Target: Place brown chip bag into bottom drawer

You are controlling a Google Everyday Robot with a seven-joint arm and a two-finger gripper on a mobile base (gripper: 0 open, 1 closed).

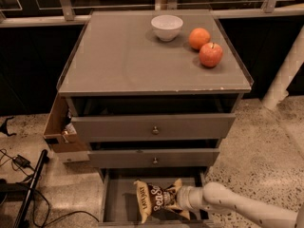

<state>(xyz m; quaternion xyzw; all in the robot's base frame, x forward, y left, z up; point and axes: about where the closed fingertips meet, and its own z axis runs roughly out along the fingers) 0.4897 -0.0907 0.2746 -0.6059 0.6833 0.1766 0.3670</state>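
The brown chip bag (154,199), dark brown with cream-yellow ends and white lettering, lies tilted inside the open bottom drawer (118,202), the lowest of three grey drawers. My gripper (182,199) reaches in from the lower right on a white arm and is shut on the bag's right end. The bag sits over the middle of the drawer, low above its floor; I cannot tell whether it touches the floor. The fingertips are mostly hidden by the bag's crinkled end.
The two knobbed drawers (155,130) above stand slightly open. A white bowl (166,27), an orange (199,38) and an apple (211,54) sit on the cabinet top. A cardboard box (58,127) stands on the floor at the cabinet's left side. Cables (21,163) lie on the floor at left.
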